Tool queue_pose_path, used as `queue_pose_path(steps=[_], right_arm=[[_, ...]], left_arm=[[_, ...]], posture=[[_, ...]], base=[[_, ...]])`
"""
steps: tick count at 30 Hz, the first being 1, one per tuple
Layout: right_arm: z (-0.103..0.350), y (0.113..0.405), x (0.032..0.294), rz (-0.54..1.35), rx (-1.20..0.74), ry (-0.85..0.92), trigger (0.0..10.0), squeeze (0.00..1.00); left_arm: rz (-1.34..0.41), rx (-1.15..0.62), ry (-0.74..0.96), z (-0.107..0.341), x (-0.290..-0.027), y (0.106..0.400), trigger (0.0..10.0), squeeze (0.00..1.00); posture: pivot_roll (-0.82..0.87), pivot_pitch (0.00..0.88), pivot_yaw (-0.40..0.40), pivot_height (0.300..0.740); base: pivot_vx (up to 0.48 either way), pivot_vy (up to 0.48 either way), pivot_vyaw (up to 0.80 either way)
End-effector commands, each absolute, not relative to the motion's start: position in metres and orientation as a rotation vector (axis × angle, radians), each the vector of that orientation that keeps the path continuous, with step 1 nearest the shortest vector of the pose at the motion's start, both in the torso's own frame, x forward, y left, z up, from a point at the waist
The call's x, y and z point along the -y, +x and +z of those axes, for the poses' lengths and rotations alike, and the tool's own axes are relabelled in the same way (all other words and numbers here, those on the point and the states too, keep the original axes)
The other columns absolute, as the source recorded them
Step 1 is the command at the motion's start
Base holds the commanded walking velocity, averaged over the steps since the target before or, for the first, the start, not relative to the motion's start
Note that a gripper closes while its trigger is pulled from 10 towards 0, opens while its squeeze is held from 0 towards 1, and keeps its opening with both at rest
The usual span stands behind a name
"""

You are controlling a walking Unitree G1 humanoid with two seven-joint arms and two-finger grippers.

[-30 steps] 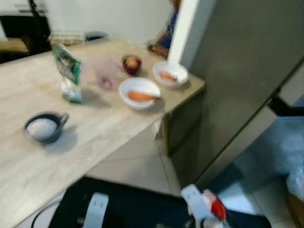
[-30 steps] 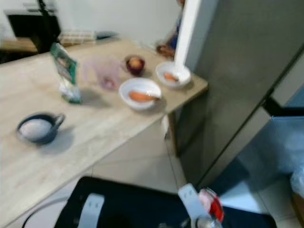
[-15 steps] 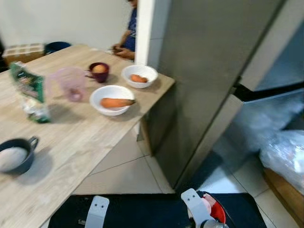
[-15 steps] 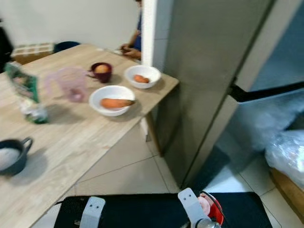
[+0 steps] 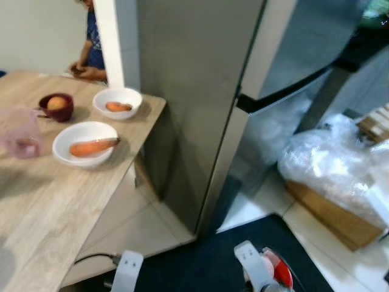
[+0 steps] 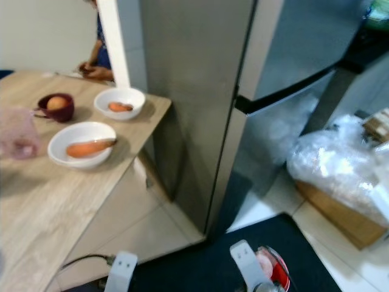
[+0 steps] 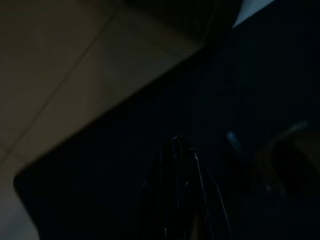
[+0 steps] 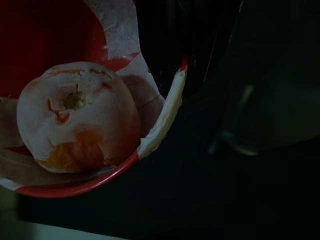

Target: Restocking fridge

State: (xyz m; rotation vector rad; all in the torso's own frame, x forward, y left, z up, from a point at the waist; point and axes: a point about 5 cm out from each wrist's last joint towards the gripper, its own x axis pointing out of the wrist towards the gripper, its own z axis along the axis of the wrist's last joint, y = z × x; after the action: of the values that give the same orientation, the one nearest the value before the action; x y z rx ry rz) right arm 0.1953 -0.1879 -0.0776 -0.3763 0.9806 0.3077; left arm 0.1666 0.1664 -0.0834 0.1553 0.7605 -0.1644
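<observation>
My right gripper (image 8: 176, 82) is shut on the rim of a red bowl (image 8: 35, 30) lined with white paper. In the bowl lies a peeled orange fruit (image 8: 77, 117). In the eye views the bowl (image 5: 278, 272) sits low by my right arm (image 5: 250, 266), above a dark mat. The tall grey fridge (image 5: 200, 79) stands just ahead, its doors shut, with a dark seam (image 5: 285, 85) between upper and lower door. My left arm (image 5: 126, 271) hangs idle, and its gripper (image 7: 177, 144) looks shut in a very dark view.
A wooden table (image 5: 55, 194) on the left holds a white bowl with a carrot (image 5: 85, 143), a second white bowl (image 5: 117, 102), a maroon cup (image 5: 56, 106) and a pink jug (image 5: 21, 134). A person (image 5: 90, 52) sits behind it. A plastic-wrapped bundle on a box (image 5: 334, 167) lies right.
The camera has swung to the right: the table slid to the left and the fridge front now fills the middle. The red bowl stays in my right gripper.
</observation>
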Motion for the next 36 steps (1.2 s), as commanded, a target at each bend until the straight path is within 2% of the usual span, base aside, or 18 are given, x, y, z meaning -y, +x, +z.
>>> queue_pose_path(steps=[1,16,24,36], right_arm=[[-0.0770,0.1967,0.1852,0.306,-0.966,-0.373,10.0,0.00],[-0.0773,0.1959,0.1859,0.305,-0.967,-0.369,10.0,0.00],[-0.0772,0.1953,0.1860,0.321,-0.959,-0.379,10.0,0.00],[-0.0772,0.1952,0.1860,0.329,-0.958,-0.386,10.0,0.00]], left_arm=[[-0.176,-0.792,0.148,-0.0884,-0.1619,0.1563,10.0,0.00],[-0.182,-0.785,0.150,-0.0876,-0.1598,0.1587,10.0,0.00],[-0.184,-0.757,0.129,-0.0850,-0.1555,0.1632,10.0,0.00],[-0.167,-0.725,0.110,-0.0822,-0.1567,0.1658,10.0,0.00]], posture=[[-0.09,0.024,-0.060,0.700],[-0.09,0.021,-0.059,0.700],[-0.10,0.024,-0.060,0.700],[-0.10,0.029,-0.062,0.700]], base=[[0.000,0.000,-0.80],[0.000,0.000,-0.80],[0.000,-0.032,0.00],[0.000,-0.415,0.00]])
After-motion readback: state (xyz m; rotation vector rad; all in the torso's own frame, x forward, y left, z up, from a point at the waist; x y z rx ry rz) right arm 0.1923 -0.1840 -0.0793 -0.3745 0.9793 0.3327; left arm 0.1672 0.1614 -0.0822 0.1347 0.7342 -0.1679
